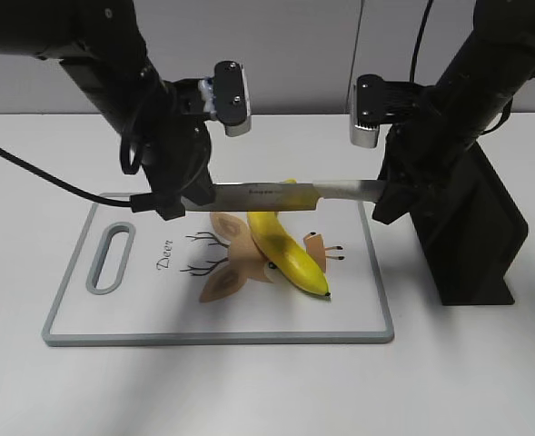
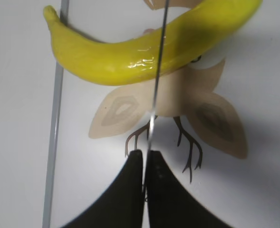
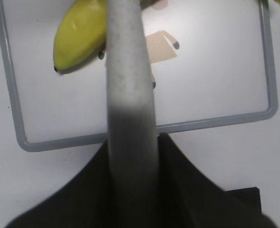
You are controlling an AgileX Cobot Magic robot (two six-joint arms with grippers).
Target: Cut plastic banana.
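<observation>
Glossy yellow curved plastic banana [image 1: 287,248] lies diagonally on the white cutting board with grey rim and deer print [image 1: 72,338], dark tip toward the board's near right; board rests on the white surface [image 1: 485,381].

Long steel-bladed knife [image 1: 285,192] is held horizontal above the banana's far half, spanning both arms. Left hand [image 2: 143,164] is clamped on the knife, blade seen edge-on running out over the fruit. Right hand [image 3: 132,142] is closed around the other end, which shows there as a blurred grey bar. Black knife block [image 1: 471,232] stands just right of the board.

Judgement: step in hand is carrying the knife above the banana. The edge is clear of the banana.

To do the cut well:
- lower both ends together, blade level;
- keep the edge square across the banana;
- press straight down, since a sideways drag would likely roll the fruit.
</observation>
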